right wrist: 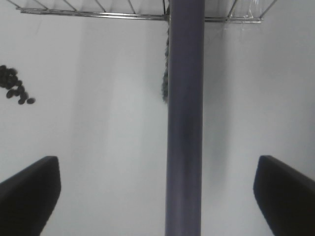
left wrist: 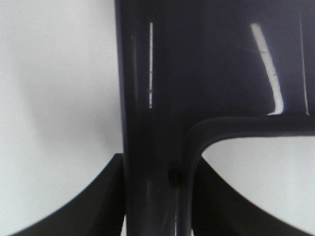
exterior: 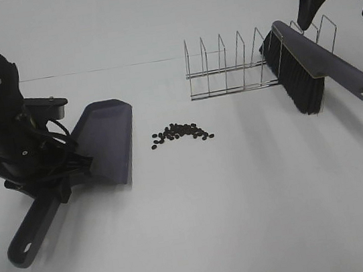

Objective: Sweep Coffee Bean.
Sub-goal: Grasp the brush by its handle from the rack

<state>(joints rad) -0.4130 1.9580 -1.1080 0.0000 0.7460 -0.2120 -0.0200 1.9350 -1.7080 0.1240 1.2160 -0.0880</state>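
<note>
Exterior high: my left hand [exterior: 63, 186] grips the dustpan [exterior: 108, 143] by its handle, the coffee beans [exterior: 182, 133] on the surface [exterior: 201, 228] beside its lip. The brush [exterior: 307, 71] leans in the wire rack [exterior: 226, 69], my right hand [exterior: 340, 5] wide open above it, empty.

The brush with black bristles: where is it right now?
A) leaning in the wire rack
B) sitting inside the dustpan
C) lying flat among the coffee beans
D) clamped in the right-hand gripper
A: the brush leans in the wire rack, and the right gripper hangs open above its handle without touching it.
</note>
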